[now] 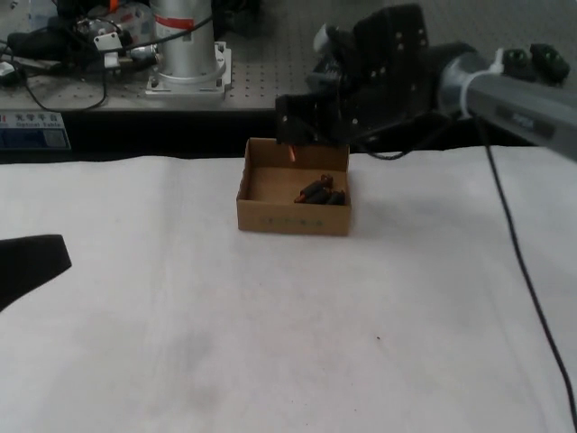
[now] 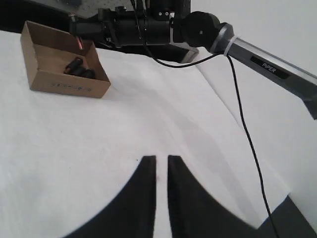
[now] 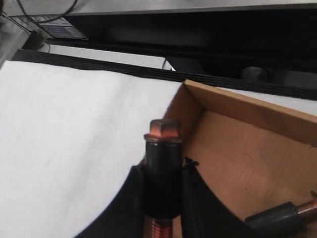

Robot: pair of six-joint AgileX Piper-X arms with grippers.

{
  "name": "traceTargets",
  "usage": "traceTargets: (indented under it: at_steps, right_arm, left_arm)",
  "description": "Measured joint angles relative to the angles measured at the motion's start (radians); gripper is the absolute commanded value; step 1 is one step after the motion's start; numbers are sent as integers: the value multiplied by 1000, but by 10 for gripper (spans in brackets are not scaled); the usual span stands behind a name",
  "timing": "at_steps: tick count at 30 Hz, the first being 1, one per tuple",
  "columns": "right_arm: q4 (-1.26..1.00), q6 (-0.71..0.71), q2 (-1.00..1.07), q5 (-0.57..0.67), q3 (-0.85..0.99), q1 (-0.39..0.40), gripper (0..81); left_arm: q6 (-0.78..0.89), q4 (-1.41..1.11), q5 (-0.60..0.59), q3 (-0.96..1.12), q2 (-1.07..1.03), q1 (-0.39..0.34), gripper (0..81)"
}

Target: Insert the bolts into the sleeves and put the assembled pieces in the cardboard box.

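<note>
White tabletop [image 1: 270, 343]: cardboard box [image 1: 293, 219] already holds assembled pieces [image 1: 320, 192], right end effector [image 3: 162, 171] pinches one more bolt-in-sleeve [image 3: 162, 148] over its far edge, left end effector [image 2: 161, 161] pressed together, empty.

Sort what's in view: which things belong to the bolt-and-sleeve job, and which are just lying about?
Job in hand:
cardboard box
assembled pieces lying inside it
bolt-in-sleeve piece held in the right jaws by the box's far rim

Lying about:
white cloth
metal post at the back
cables beside it
</note>
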State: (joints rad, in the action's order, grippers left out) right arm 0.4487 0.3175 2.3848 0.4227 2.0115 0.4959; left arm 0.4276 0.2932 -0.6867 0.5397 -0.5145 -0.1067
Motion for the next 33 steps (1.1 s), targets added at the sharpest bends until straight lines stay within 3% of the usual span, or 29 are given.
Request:
traceTargets:
  at_steps: [7,9,12,14,25,33]
  right_arm:
    - [65,-17,81,-52,51,0,4]
    - [86,-45,82,-62,53,0,92]
    - [90,-67,82,-77,60,0,318]
    - [94,-69,82,-82,62,0,383]
    - [311,-86,-13,-44,64,0,358]
    - [611,-183,-188,-88,64,2,357]
  left_arm:
    - [-29,22,40,0,0,0,65]
    - [-29,21,59,0,0,0,65]
    - [-29,21,79,0,0,0,65]
    - [-29,21,85,0,0,0,65]
    - [-37,21,85,0,0,0,65]
    - [-239,49,94,0,0,0,65]
